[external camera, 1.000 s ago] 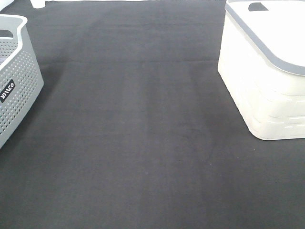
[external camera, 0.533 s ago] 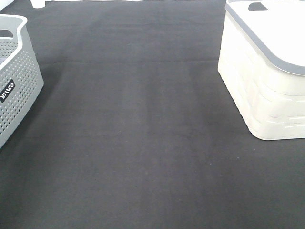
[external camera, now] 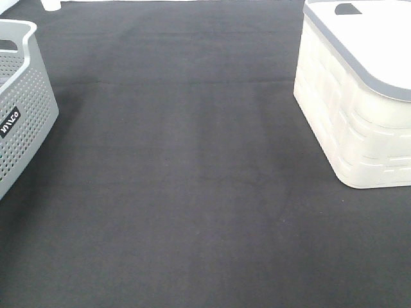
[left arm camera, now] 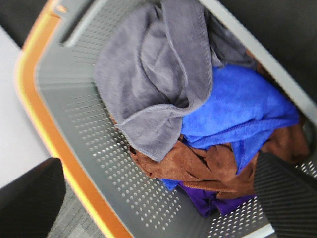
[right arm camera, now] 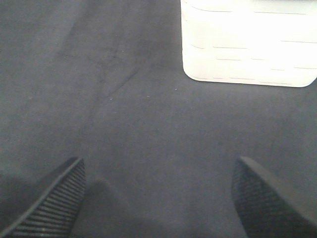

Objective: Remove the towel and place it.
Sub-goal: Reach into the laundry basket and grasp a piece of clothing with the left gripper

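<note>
The towel (left arm camera: 148, 74), grey and crumpled, lies on top of a heap of cloths in the grey perforated basket (left arm camera: 74, 129). Under it are a bright blue cloth (left arm camera: 237, 109), a brown cloth (left arm camera: 198, 166) and a purple one (left arm camera: 208, 201). My left gripper (left arm camera: 158, 198) hangs above the basket, open, with its two black fingers (left arm camera: 29, 203) wide apart and nothing between them. Over the bare black table cloth, my right gripper (right arm camera: 161, 203) is also open and empty. Neither arm shows in the exterior high view, where the basket (external camera: 22, 115) stands at the left edge.
A white lidded bin (external camera: 359, 109) with a grey-rimmed lid stands at the right of the table, and its lower wall (right arm camera: 247, 44) shows ahead of my right gripper. Black cloth (external camera: 192, 179) covers the table between basket and bin. An orange band (left arm camera: 34, 99) runs along the basket's outer rim.
</note>
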### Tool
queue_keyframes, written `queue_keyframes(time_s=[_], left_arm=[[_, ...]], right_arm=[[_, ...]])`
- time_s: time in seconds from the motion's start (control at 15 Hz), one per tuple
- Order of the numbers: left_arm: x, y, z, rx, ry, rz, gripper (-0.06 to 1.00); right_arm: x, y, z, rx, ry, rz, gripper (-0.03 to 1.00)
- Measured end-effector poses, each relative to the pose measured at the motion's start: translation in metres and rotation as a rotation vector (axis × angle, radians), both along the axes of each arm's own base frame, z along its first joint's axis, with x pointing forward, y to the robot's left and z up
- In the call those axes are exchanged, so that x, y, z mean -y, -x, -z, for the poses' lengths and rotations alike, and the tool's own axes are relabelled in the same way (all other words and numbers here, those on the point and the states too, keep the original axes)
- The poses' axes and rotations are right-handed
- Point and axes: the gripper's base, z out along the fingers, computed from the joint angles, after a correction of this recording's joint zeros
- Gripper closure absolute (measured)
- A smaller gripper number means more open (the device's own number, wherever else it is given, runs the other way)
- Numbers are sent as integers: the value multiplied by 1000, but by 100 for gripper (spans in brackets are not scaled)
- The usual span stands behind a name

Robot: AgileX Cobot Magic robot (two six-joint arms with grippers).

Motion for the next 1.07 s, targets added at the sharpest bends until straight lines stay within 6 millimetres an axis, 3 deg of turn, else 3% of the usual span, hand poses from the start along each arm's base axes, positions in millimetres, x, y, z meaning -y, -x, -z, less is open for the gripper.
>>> queue_keyframes(time_s=[0.27, 0.4, 0.53, 0.73, 1.07], left_arm=[[-16, -55, 85, -241, -84, 140, -2], [-28, -73, 118, -308, -196, 181, -2], [-36, -84, 136, -327, -282, 208, -2], [-38, -96, 143, -266, -343, 272, -2], [-50, -108, 193, -354, -318, 282, 1]], right_arm=[[-1, 0, 0, 0, -7, -4, 19], [-1, 0, 0, 0, -7, -4, 19], [-1, 0, 0, 0, -7, -4, 19], [-1, 0, 0, 0, -7, -4, 19], [-1, 0, 0, 0, -7, -4, 19]])
